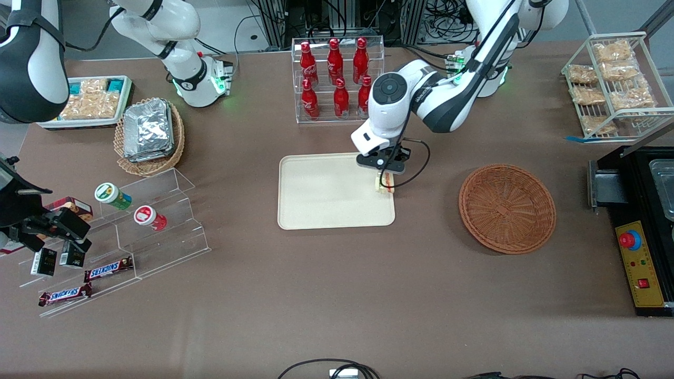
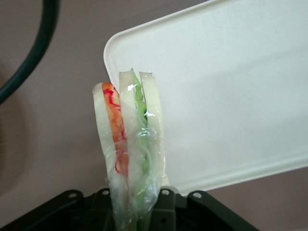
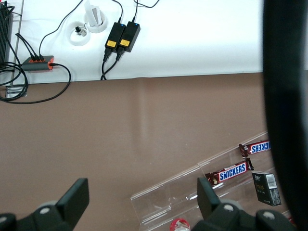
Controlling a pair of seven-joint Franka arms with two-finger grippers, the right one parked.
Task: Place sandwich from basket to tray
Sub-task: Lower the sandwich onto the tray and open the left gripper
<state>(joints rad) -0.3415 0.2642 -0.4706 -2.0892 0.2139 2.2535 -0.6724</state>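
Brown table (image 1: 337, 295): tray (image 1: 326, 195), basket (image 1: 507, 208).

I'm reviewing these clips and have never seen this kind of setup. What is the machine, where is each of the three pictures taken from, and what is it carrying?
These are two white robot arms at a brown table. The front view looks down at both; the other two come from cameras on each arm's wrist. The working arm's gripper is shut on the sandwich, a plastic-wrapped wedge with orange and green filling, held over the edge of the cream tray that lies toward the working arm's end. The brown wicker basket beside the tray has nothing in it. Also on the table: a rack of red bottles, chocolate bars on clear steps, and foil packs in a lighter basket.
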